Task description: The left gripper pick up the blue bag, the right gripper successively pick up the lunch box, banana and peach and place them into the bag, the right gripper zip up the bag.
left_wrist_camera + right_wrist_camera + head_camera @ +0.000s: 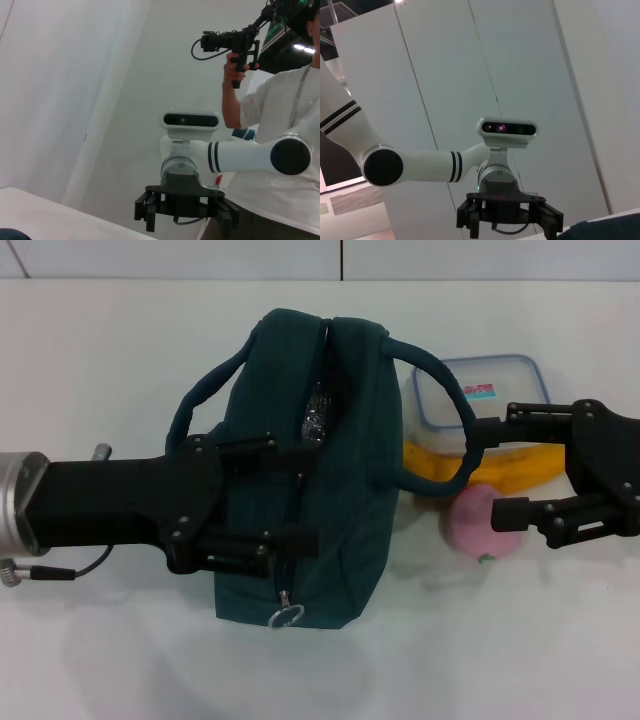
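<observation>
On the white surface (pixel 120 660) lies the bag (pixel 310 480), its top zip partly undone, with the left gripper (pixel 295 510) reaching over its middle, fingers (pixel 250 444) spread apart along the zip and not clamped on the fabric. Just beside the bag on the right sit the lunch box (pixel 482 390), the banana (pixel 500 468) in front of it, and the peach (pixel 483 523) nearest the robot. The right gripper (pixel 495 472) hovers over these, fingers (pixel 520 512) open, one over the banana by the bag's handle (pixel 448 410), the other over the peach.
</observation>
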Controlling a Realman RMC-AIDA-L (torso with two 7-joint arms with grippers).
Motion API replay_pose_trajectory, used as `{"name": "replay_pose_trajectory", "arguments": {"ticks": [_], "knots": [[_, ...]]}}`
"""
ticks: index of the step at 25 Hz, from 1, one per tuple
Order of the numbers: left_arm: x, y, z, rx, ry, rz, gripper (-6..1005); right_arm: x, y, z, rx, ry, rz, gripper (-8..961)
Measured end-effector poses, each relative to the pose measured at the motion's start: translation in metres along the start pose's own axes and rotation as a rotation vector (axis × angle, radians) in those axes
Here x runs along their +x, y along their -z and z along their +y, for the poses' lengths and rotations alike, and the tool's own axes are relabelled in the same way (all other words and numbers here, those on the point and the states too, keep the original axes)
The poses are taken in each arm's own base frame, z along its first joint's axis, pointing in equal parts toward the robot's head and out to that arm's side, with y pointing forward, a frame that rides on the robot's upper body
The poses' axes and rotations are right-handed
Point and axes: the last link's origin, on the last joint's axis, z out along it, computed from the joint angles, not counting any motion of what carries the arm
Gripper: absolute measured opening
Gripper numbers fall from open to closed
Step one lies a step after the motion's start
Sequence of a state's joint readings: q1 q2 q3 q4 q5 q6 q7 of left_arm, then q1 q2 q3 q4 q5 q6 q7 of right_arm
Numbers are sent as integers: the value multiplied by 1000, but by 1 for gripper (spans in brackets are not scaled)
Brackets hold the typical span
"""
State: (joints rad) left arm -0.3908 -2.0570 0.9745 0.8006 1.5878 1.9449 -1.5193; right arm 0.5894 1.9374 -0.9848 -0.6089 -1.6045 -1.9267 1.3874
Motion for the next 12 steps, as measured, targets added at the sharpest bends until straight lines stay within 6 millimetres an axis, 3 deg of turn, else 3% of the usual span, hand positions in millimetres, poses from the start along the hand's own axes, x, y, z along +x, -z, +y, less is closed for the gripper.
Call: {"name": "replay_pose_trajectory", "arguments": {"ticks": [12], "knots": [[2, 0, 0, -3, 14, -5, 893, 2, 0, 1, 2, -8, -3, 854]]}}
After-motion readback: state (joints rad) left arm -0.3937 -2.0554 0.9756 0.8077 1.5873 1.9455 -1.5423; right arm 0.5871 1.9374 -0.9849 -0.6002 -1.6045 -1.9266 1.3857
